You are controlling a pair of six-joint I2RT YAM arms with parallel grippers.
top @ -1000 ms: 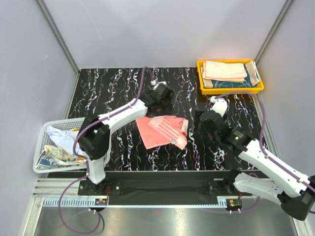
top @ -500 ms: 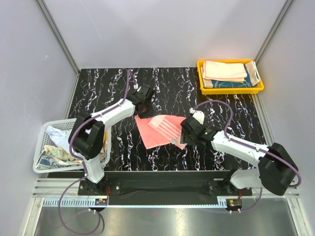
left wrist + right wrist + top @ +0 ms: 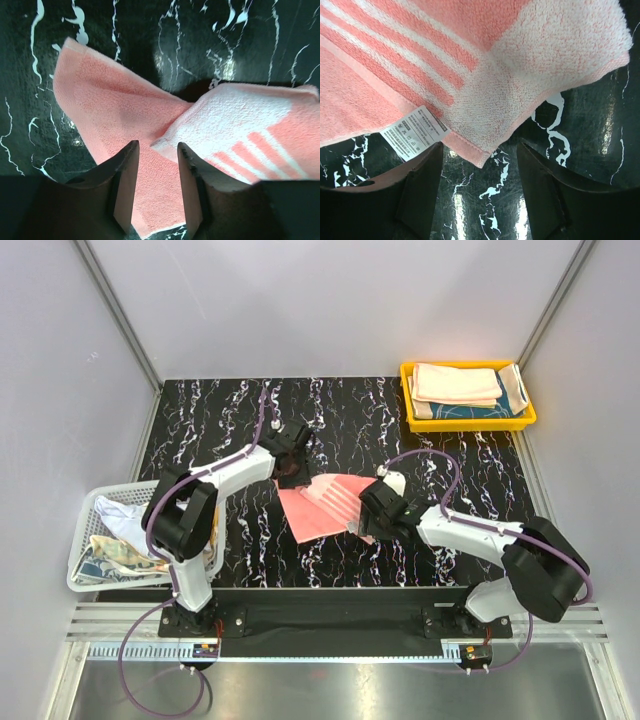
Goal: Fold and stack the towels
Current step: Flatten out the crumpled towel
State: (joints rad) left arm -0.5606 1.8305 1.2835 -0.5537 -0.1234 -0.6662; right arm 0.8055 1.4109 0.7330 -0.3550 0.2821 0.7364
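A pink towel (image 3: 322,508) lies on the black marbled table, its white striped end folded over toward the right. My left gripper (image 3: 293,478) is at the towel's far left corner. In the left wrist view its jaws (image 3: 157,147) stand open over the pink cloth (image 3: 100,100), just left of the striped flap (image 3: 250,115). My right gripper (image 3: 364,524) is at the near right corner. Its open jaws (image 3: 480,150) straddle the corner of the towel (image 3: 485,60) beside the care label (image 3: 415,132). Nothing is pinched.
A yellow tray (image 3: 470,425) at the far right holds folded towels (image 3: 457,383). A white mesh basket (image 3: 100,588) at the left edge holds several crumpled towels (image 3: 120,530). Grey walls close in the table.
Both arms came in to the towel: the left from its far side down to the far left corner, the right leftward to the near right corner. Both jaws have narrowed somewhat.
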